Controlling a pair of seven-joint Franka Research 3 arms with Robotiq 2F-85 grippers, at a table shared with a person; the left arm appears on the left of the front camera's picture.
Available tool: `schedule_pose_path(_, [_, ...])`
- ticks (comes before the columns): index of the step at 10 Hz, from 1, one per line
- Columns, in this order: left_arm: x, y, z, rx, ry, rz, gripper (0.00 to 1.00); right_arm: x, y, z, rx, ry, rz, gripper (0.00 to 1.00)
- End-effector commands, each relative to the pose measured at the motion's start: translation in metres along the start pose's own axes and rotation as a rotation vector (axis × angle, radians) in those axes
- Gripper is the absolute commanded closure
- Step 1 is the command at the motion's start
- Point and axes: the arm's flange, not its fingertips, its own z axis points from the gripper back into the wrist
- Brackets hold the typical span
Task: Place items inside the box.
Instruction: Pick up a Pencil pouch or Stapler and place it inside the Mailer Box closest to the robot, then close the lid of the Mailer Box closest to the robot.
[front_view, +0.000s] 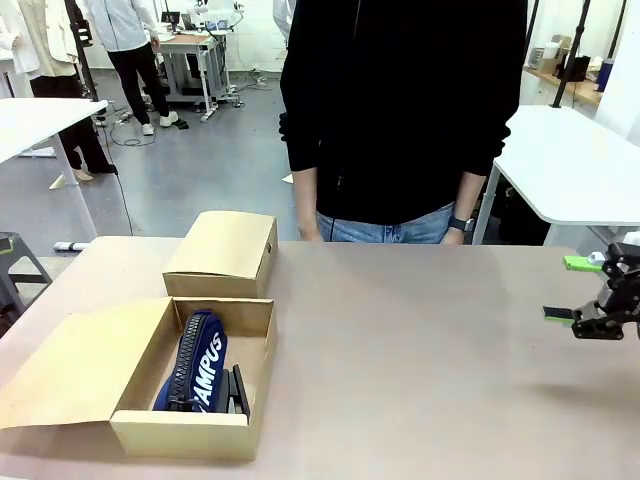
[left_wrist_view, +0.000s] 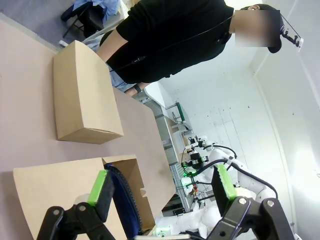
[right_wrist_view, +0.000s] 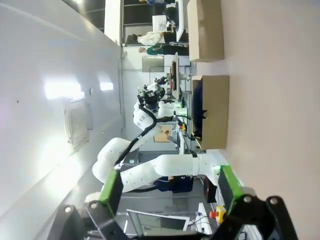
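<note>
At 8 o'clock on the table (front_view: 420, 350) we see the open cardboard box (front_view: 190, 425), and inside it lies the navy zip pouch lettered "CAMPUS" (front_view: 195, 362) with a black stapler (front_view: 238, 390) just beside it at 3 o'clock. Just beyond the box at 12 o'clock sits 1 closed cardboard box (front_view: 225, 252). Our right gripper (front_view: 575, 290) hangs at 3 o'clock, jaws spread wide and holding nothing. Our left gripper (left_wrist_view: 162, 187) hovers outside the front view, jaws likewise released. A person (front_view: 400, 110) stands at 12 o'clock.
</note>
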Motion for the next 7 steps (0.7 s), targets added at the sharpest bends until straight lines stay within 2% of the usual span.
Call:
schedule_pose_path(1, [-0.0007,-0.0013,-0.0010,-0.021,-0.016,-0.019,0.00,0.0026,0.0267,-0.0120,-0.001,-0.011,-0.011,0.00])
schedule_pose_path(7, [-0.0007,-0.0013,-0.0010,-0.021,-0.016,-0.019,0.00,0.0026,0.0267,-0.0120,-0.001,-0.011,-0.011,0.00])
